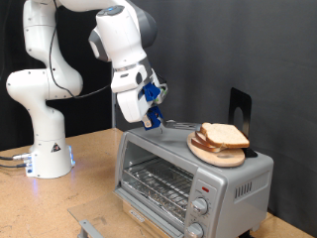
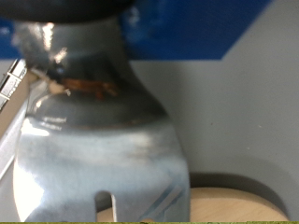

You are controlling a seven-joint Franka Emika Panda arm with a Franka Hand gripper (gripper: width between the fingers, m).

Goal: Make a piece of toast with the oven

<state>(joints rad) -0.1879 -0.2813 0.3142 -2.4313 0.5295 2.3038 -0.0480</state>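
Observation:
The silver oven (image 1: 233, 183) stands at the exterior view's lower right, its wire rack (image 1: 154, 183) showing at the front. On its top lies a round wooden board (image 1: 213, 155) stacked with slices of toast (image 1: 224, 135). My gripper (image 1: 150, 107) hangs over the oven's top, towards the exterior view's left, shut on a dark-handled tool (image 1: 152, 94). The tool's metal blade (image 1: 180, 124) reaches towards the board. In the wrist view the slotted blade (image 2: 93, 140) fills the picture, its tip by a tan edge (image 2: 234, 205) that is either board or bread. The fingers themselves show along the top there.
Two round knobs (image 1: 202, 207) and a red light (image 1: 204, 188) sit on the oven's front right. A black upright object (image 1: 240, 107) stands behind the board. The arm's white base (image 1: 48, 149) is at the exterior view's left on the wooden table (image 1: 59, 203).

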